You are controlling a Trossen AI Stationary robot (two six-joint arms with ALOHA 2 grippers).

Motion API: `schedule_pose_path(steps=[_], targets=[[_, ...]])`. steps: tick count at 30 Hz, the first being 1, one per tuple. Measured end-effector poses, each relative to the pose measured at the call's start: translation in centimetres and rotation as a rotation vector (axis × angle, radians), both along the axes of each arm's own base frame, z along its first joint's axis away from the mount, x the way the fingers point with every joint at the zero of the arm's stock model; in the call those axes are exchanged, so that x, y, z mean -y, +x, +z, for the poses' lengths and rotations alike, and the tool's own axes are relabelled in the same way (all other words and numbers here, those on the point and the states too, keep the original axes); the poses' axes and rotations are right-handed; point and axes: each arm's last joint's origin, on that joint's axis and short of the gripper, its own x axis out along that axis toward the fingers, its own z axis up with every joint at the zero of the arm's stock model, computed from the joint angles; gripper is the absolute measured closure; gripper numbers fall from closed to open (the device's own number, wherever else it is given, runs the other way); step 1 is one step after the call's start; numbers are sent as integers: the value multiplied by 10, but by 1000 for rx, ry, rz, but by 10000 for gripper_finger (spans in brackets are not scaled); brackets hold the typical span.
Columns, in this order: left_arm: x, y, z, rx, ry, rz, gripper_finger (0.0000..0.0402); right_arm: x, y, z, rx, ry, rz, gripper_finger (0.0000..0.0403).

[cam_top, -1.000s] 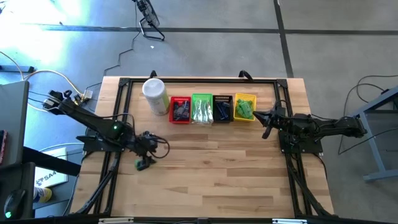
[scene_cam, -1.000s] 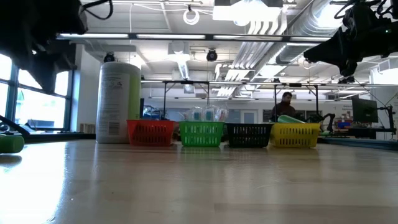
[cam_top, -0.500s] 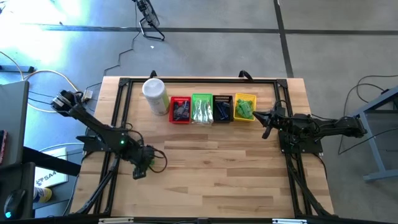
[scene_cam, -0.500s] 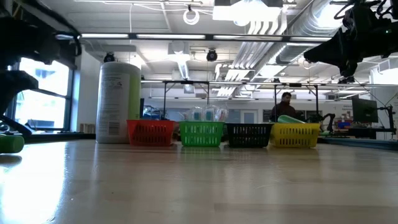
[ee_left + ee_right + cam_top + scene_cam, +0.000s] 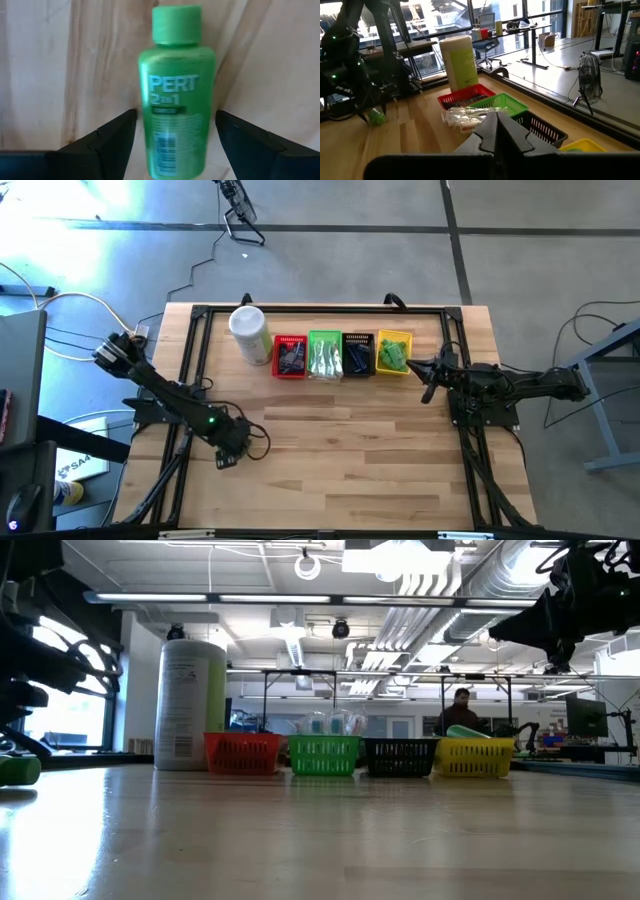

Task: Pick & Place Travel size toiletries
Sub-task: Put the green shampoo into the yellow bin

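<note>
A bright green mini bottle point(image 5: 176, 60) with a green cap lies on its side on the wooden table, near the left end; it also shows in the low view point(image 5: 18, 770). My left gripper point(image 5: 176, 116) points straight down over it, open, one finger on each long side of the bottle, with a thin gap at each. In the high view, my left gripper point(image 5: 228, 448) covers the bottle. My right gripper point(image 5: 430, 372) hovers level and shut beside the yellow basket point(image 5: 394, 352), which holds more green bottles.
Along the far edge stand a tall white canister point(image 5: 249, 332), then a red basket point(image 5: 290, 356), a green basket point(image 5: 324, 355) and a black basket point(image 5: 358, 354), each with small toiletries. Bare wood fills the table's middle and near side.
My left gripper has come down and toward the table's near edge onto the green bottle, tipping from a slant until it points straight down. Its fingers stay open. The bottle has not moved.
</note>
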Motion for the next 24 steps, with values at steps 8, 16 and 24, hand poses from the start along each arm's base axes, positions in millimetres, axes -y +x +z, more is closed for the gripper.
schedule_pose_path(steps=[8, 16, 24], targets=[[1, 1, -4, -30, -6, -2, 132, 0, 0, -1, -12, -1, 0, 401], [1, 1, -4, -30, -9, -2, 132, 0, 0, -2, -17, -1, 0, 401], [1, 1, -4, -38, -15, -2, 155, 0, 0, -2, -17, -1, 0, 401]])
